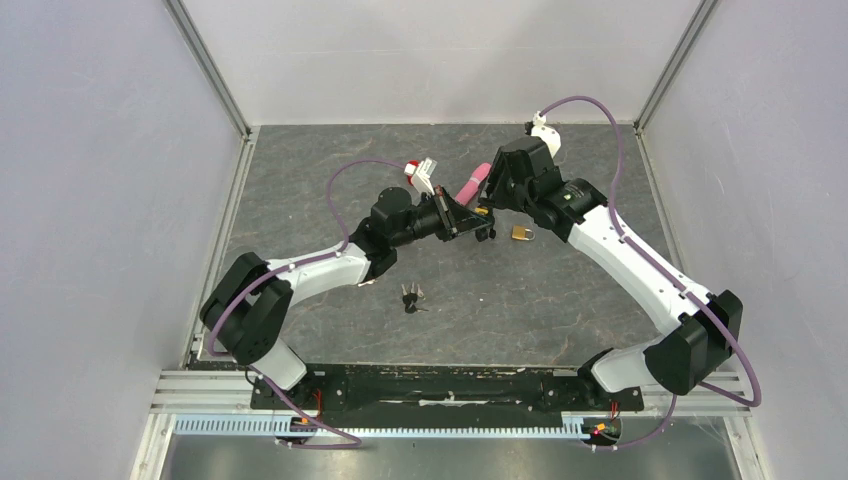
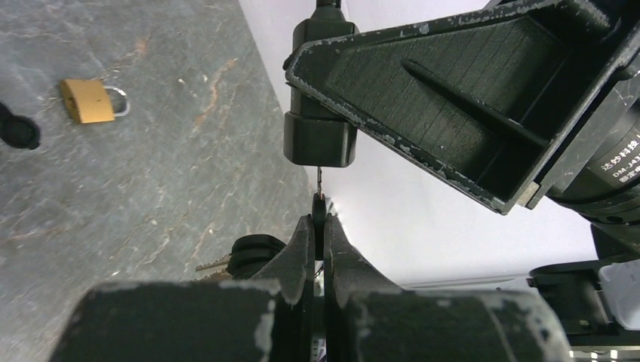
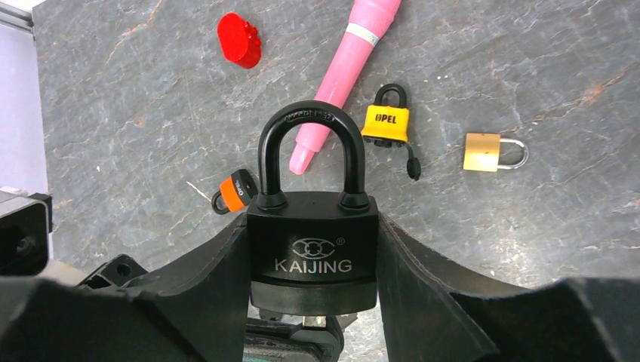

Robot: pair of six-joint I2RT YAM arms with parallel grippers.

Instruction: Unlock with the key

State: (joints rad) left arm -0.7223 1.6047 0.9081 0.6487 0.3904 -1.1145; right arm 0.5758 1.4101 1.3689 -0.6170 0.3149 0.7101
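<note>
So the right gripper (image 3: 315, 271) is clamping the black padlock (image 3: 313, 226) by its flat sides, dead centre of the right wrist view, shackle pointing up. It's a solid metal body, so I'm reckoning heavy, stiff and maybe a bit slick. Gripping across the flats is looking right.

The left gripper (image 2: 320, 226) is pinching the key (image 2: 319, 181) with its fingers pressed together, mid-frame in the left wrist view, blade tip meeting the lock's underside. That blade is looking thin, so I'm guessing hold the head and twist gently. Can't tell how deep it's sitting.
</note>
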